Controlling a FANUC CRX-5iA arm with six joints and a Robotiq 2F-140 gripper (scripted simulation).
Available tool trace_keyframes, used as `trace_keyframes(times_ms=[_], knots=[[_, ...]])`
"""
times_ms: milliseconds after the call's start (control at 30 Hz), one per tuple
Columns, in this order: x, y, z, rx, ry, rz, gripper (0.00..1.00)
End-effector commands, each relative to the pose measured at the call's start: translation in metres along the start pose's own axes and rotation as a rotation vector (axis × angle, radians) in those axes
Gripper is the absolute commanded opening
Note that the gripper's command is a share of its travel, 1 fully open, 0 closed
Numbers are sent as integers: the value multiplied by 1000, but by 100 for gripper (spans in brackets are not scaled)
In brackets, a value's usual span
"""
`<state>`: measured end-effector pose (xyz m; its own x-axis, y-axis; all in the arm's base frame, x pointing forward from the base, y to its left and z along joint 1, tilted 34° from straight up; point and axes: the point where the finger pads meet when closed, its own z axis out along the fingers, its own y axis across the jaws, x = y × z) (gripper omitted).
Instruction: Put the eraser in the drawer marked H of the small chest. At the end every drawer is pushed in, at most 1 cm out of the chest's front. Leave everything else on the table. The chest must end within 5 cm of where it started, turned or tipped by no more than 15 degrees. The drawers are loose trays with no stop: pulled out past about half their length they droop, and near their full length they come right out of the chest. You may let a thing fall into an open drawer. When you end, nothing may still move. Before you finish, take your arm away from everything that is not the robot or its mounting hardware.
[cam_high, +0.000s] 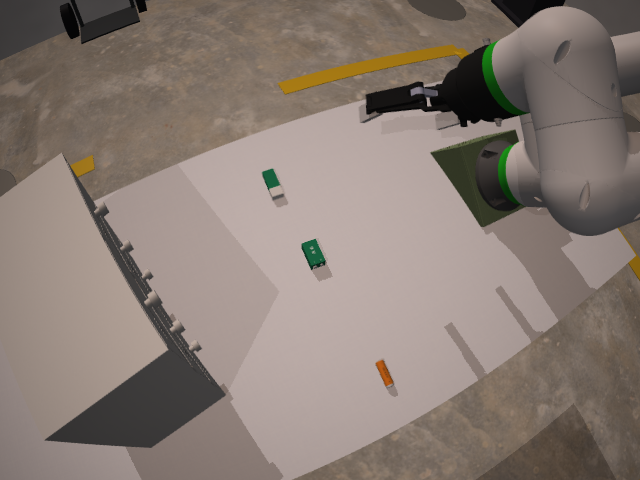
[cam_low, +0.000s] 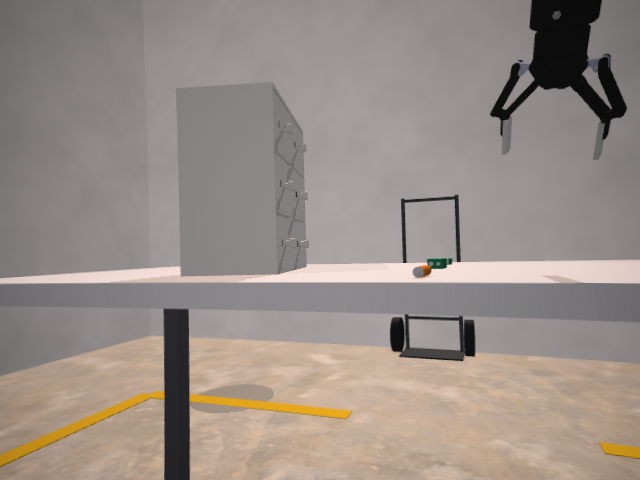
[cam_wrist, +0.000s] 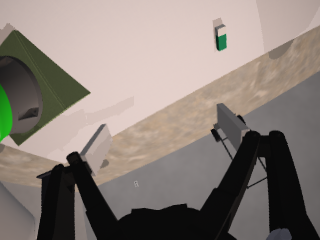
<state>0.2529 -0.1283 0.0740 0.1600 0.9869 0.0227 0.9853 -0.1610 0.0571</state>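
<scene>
The eraser (cam_high: 272, 183), green with a white end, lies flat on the white table toward the far side; it also shows in the wrist view (cam_wrist: 222, 35). The small grey chest (cam_high: 77, 304) stands at the table's left end, its front with several knobs (cam_high: 150, 298) facing the table's middle. All drawers look pushed in, and I cannot read their letters. The chest also shows in the exterior view (cam_low: 240, 178). My gripper (cam_high: 369, 111) is open and empty, high above the table's far edge, well to the right of the eraser; it is also seen in the exterior view (cam_low: 552, 139) and in the wrist view (cam_wrist: 163, 135).
A green block with two pale squares (cam_high: 313, 253) lies mid-table, and an orange cylinder (cam_high: 384, 373) lies near the front edge. The robot's dark green base plate (cam_high: 475, 175) sits at the right. A hand truck (cam_low: 433, 335) stands on the floor behind the table.
</scene>
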Motion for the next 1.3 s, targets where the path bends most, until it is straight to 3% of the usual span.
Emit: trace_keyframes(times_ms=[0,233,300,400,567,667,733,767,867,967,1033,1133,1267], knots=[[5,17,-17,25,25,0,100],[17,72,-60,91,114,-14,100],[17,72,-60,91,114,-14,100],[20,104,-79,118,168,-30,100],[20,122,-88,130,198,-41,100],[18,158,-103,149,263,-69,100],[18,158,-103,149,263,-69,100],[15,175,-109,156,297,-86,100],[15,175,-109,156,297,-86,100],[6,209,-118,165,363,-124,100],[6,209,-118,165,363,-124,100],[-6,237,-123,166,425,-165,100],[-13,249,-125,164,453,-186,100]])
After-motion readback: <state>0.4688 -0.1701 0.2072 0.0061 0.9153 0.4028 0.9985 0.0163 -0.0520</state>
